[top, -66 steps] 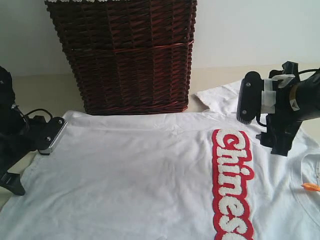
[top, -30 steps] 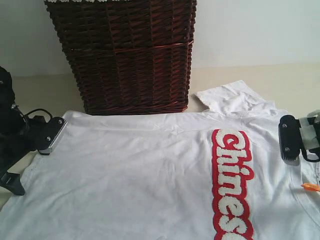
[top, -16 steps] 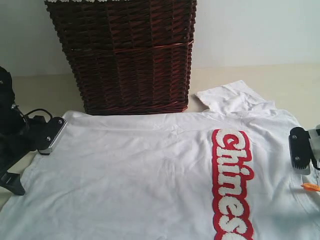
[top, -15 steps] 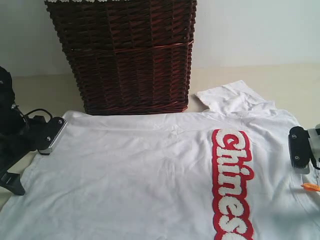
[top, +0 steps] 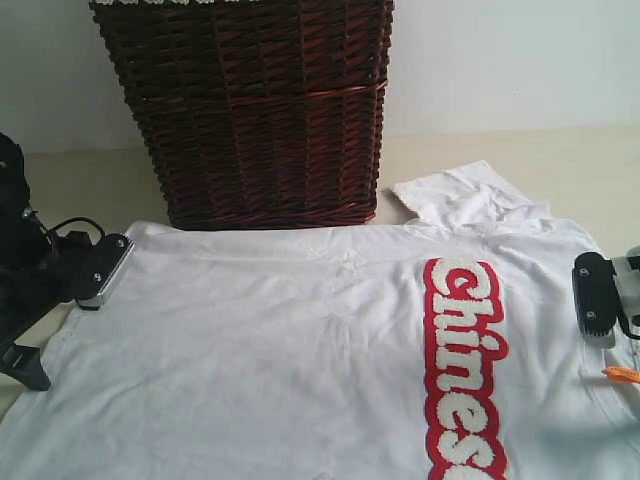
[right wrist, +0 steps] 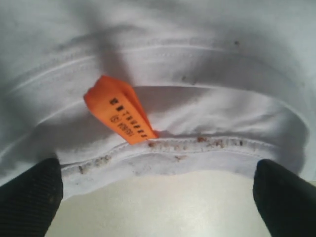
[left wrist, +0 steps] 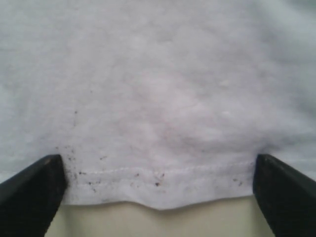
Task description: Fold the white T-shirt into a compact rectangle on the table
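The white T-shirt (top: 280, 350) lies spread flat on the table (top: 90, 180), its red band with fuzzy white lettering (top: 460, 370) running toward the front. My left gripper (top: 98, 272) sits at the shirt's left edge. In the left wrist view it (left wrist: 158, 200) stands open, the stitched hem (left wrist: 158, 175) lying between its fingers (left wrist: 29, 192). My right gripper (top: 596, 302) is low at the right edge by the collar. In its wrist view it (right wrist: 158, 200) is open around the collar rim (right wrist: 187, 148), close to the orange neck tag (right wrist: 121, 116).
A tall dark wicker basket (top: 260, 110) stands right behind the shirt's far edge. One sleeve (top: 460, 195) lies to the right of the basket. Bare cream table shows beyond the sleeve (top: 560, 160) and under both grippers (right wrist: 158, 212).
My right gripper came down from above the sleeve to the shirt's right edge at the collar, then edged slightly left. The left gripper and the shirt stayed still.
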Motion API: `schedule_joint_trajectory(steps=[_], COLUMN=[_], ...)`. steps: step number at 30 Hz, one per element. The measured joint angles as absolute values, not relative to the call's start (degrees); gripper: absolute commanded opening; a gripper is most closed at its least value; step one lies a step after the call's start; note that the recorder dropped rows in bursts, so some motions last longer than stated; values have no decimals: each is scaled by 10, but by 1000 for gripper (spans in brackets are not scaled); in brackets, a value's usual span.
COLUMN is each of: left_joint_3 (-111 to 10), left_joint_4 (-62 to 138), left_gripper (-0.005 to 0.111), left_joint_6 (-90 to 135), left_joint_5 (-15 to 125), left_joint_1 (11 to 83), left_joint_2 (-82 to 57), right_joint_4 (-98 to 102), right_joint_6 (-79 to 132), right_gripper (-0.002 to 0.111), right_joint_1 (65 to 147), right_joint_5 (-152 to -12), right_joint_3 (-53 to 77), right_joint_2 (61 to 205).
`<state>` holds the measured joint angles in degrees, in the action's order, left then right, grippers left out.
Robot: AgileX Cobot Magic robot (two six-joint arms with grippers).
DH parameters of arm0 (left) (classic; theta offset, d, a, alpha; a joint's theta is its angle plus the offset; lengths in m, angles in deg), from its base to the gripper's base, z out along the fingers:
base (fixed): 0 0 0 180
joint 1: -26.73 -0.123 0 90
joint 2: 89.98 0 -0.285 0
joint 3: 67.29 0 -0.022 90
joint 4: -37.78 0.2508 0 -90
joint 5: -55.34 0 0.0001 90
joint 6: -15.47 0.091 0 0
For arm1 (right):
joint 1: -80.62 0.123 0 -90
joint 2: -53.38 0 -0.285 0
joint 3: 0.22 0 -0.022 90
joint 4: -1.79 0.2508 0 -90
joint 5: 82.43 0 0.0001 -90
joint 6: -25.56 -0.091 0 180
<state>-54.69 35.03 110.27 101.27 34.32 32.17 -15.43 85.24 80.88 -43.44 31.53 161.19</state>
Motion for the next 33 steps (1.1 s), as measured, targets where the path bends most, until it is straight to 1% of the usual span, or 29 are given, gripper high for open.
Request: schedule_joint_trajectory(steps=[6, 11, 17, 24, 33], left_joint_3=[-547, -547, -547, -547, -547], left_joint_4=[350, 350, 350, 350, 350], left_gripper=[105, 105, 105, 105, 105], left_joint_6=[1103, 1103, 1103, 1103, 1103], left_joint_5=[1013, 1013, 1013, 1012, 1012], left_joint_1=[343, 343, 343, 343, 343], left_joint_2=[322, 322, 322, 322, 322], right_joint_4=[-118, -134, -132, -121, -118], right_joint_6=[884, 874, 860, 908, 916], right_gripper=[103, 103, 103, 103, 103], right_joint_1=[809, 808, 802, 802, 802], right_joint_5=[-453, -456, -441, -418, -414], right_joint_3=[315, 314, 299, 283, 281], right_joint_2=[1613, 1633, 1646, 1675, 1678])
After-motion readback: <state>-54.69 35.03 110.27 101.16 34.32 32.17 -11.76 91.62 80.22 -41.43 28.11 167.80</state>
